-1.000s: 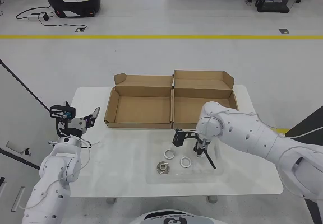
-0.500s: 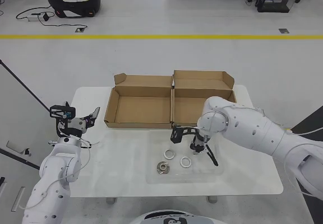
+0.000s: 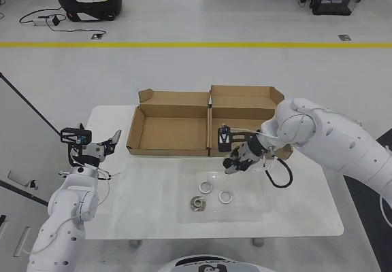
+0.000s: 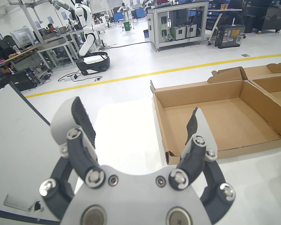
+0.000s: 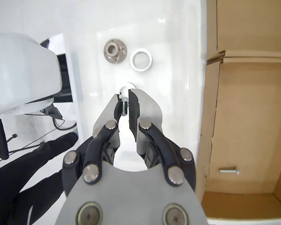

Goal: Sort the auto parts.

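My right gripper [image 5: 124, 95] is shut on a small threaded bolt [image 5: 123, 108]. In the top view the right gripper [image 3: 235, 164] hangs just in front of the right cardboard box [image 3: 246, 103]. A second bolt [image 5: 229, 171] lies inside that box. On the table sit a metal flange [image 3: 197, 202] [image 5: 115, 52] and two white rings [image 3: 205, 186] [image 3: 225, 197]; one ring [image 5: 141, 59] lies beside the flange, and the gripper tip partly hides the other. My left gripper [image 4: 140, 118] [image 3: 98, 145] stands open and empty above the table's left edge.
The left cardboard box [image 3: 169, 109] [image 4: 224, 118] stands open and empty against the right one. The parts lie in a shallow clear tray [image 3: 250, 216]. A black cable [image 3: 281, 178] loops from the right wrist over the table.
My right gripper has risen out of the tray with the bolt and moved back toward the right box, turning its wrist. The left arm has not moved.
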